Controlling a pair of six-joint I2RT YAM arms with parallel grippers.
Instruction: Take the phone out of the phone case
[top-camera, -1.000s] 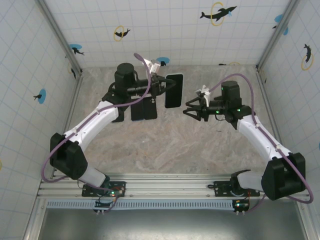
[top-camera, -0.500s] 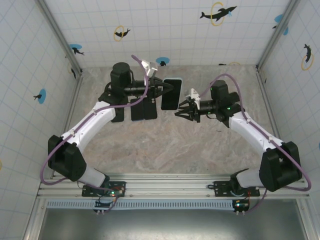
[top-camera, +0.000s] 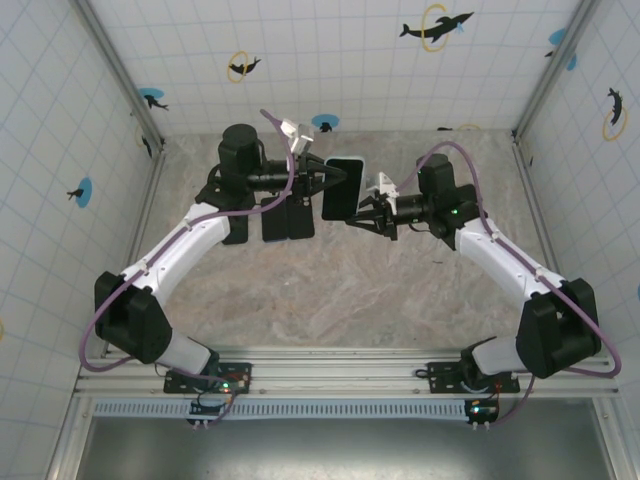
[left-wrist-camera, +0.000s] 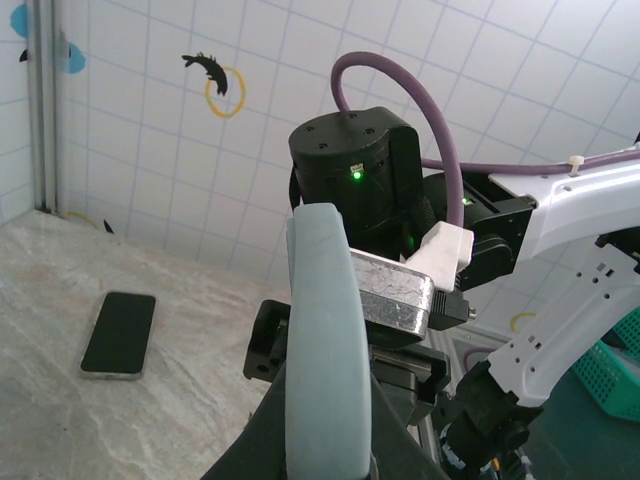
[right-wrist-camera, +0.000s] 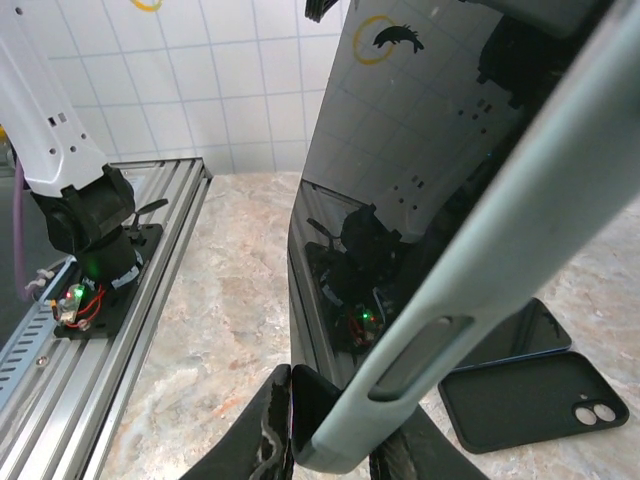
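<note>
The black glass-fronted phone (right-wrist-camera: 400, 170) is still sitting inside its pale grey-green rubbery case (right-wrist-camera: 480, 260), so the task is looking barely begun. The pair is being held up off the marble-patterned tabletop (top-camera: 330, 300), but no part of the case's rim is peeling away yet.

The left gripper (top-camera: 328, 184) is pinching the case's left edge with its jaws drawn almost together on it. The right gripper (top-camera: 354, 216) is straddling the case's lower corner with its jaws standing narrow. One finger (right-wrist-camera: 285, 420) is lying by the screen side and the other behind the case's back. Whether they are already pressing on it I cannot tell.

What is remaining, as I judge it, is working the rim off the phone and drawing the two apart.

The top view is showing both arms meeting at the case from opposite sides, with dark phones and cases (top-camera: 288, 222) lying on the tabletop below and left of it. The right wrist view is adding the screen sitting flush within the case's rim and a button slot along the case's edge. Beyond the case it is showing a dark phone case with two camera holes (right-wrist-camera: 520, 400) lying flat. The left wrist view is showing the case edge-on (left-wrist-camera: 320, 330), and a separate black phone (left-wrist-camera: 120, 333) lying flat to the left of it.
</note>
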